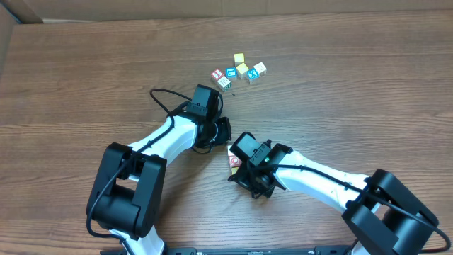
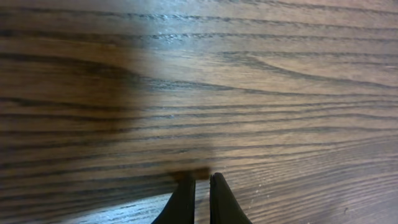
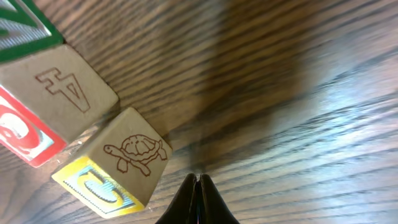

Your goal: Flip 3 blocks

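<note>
Several small alphabet cubes lie in a cluster at the far middle of the table. Among them are the pale blocks: one whitish with grey print (image 1: 224, 83), one white with red print (image 1: 217, 74) and one pale tan (image 1: 260, 68). My left gripper (image 1: 225, 129) (image 2: 200, 182) is shut and empty over bare wood, below the cluster. My right gripper (image 1: 235, 174) (image 3: 198, 178) is shut and empty at table level. Just left of its tips stand a cube with a turtle on its tan face (image 3: 134, 152) and a cube with a 4 on its tan face (image 3: 59, 87).
Yellow-faced cubes (image 1: 239, 58) and blue-printed cubes (image 1: 231, 72) sit among the cluster. The two cubes by my right gripper show in the overhead view as one small tan and red spot (image 1: 234, 162). Both arms cross the near half of the wooden table (image 1: 85, 78).
</note>
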